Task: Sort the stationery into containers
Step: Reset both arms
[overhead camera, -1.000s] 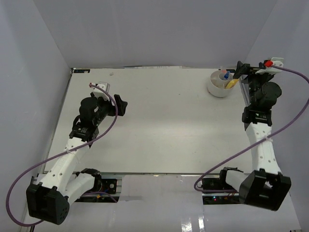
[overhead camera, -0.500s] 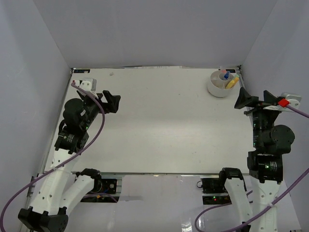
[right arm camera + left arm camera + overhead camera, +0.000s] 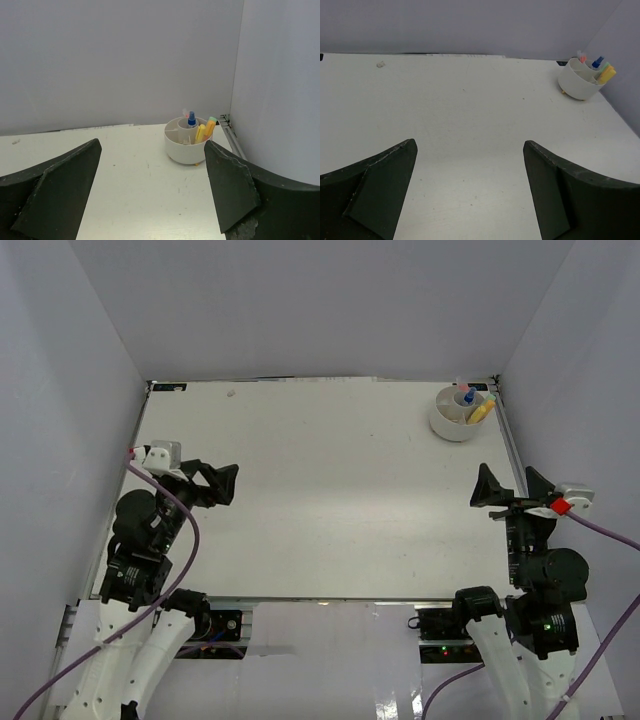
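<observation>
The round white tub point(image 3: 452, 422) stands at the far right corner of the table. Stationery is upright inside it: a blue-capped bottle point(image 3: 191, 120), yellow highlighters point(image 3: 201, 133) and a pink tip point(image 3: 581, 57). The same tub point(image 3: 577, 83) shows far right in the left wrist view and ahead point(image 3: 186, 148) in the right wrist view. My left gripper point(image 3: 218, 483) hangs open over the left side of the table, nothing between its fingers point(image 3: 469, 145). My right gripper point(image 3: 510, 487) is open and empty near the right edge, well short of the tub point(image 3: 151, 144).
Purple-grey walls close the table at the back and on both sides. A metal rail point(image 3: 231, 135) runs along the right edge beside the tub. A small pale speck point(image 3: 380, 64) lies near the far left edge. Purple cables trail from both wrists.
Both arms have drawn back toward the near edge. The right gripper has left the tub and now sits well in front of it; the left gripper slid down and left. Both stayed open.
</observation>
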Available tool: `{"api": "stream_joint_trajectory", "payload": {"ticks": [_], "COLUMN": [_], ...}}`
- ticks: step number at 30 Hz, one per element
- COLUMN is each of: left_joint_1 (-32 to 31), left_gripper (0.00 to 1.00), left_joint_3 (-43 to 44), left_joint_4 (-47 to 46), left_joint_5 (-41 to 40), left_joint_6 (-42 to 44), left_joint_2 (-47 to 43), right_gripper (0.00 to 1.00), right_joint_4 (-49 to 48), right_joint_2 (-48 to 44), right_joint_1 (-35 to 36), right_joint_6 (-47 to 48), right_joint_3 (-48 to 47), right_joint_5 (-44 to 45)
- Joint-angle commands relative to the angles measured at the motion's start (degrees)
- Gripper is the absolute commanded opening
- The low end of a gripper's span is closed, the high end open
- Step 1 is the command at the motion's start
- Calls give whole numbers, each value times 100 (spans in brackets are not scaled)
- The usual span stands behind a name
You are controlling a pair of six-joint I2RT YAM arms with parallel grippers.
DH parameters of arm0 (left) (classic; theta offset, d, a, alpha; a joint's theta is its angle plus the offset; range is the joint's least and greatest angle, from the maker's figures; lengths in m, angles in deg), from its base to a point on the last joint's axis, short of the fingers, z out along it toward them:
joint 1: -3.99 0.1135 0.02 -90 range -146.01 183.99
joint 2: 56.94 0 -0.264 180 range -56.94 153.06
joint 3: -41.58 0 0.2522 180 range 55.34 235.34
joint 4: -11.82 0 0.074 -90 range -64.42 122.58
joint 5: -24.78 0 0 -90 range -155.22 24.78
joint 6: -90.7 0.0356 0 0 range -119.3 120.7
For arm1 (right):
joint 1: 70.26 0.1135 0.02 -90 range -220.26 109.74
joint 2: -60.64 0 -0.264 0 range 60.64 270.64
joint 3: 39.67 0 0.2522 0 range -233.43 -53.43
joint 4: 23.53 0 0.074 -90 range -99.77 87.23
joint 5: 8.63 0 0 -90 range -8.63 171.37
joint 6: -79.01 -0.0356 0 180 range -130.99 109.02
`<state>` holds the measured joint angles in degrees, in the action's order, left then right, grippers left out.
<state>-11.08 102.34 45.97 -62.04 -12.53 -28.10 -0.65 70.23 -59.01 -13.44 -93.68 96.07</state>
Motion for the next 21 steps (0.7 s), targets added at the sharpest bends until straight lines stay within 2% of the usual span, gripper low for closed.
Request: {"api": "stream_joint_trajectory", "payload": {"ticks": [1, 21], "left_joint_1": [30, 22], "left_gripper": [98, 98], "left_joint_3": [-296, -868], "left_joint_4": [28, -570], "left_joint_5": [-177, 271], "left_joint_6": [-153, -276], "left_joint_2": [-62, 315], "right_gripper": [90, 90], "right_joint_4": [-262, -473], "right_joint_2": [-123, 96], "right_joint_1": [123, 159], "right_joint_6": [202, 439], "right_joint_3": [114, 167], "right_joint_5": [226, -485]}}
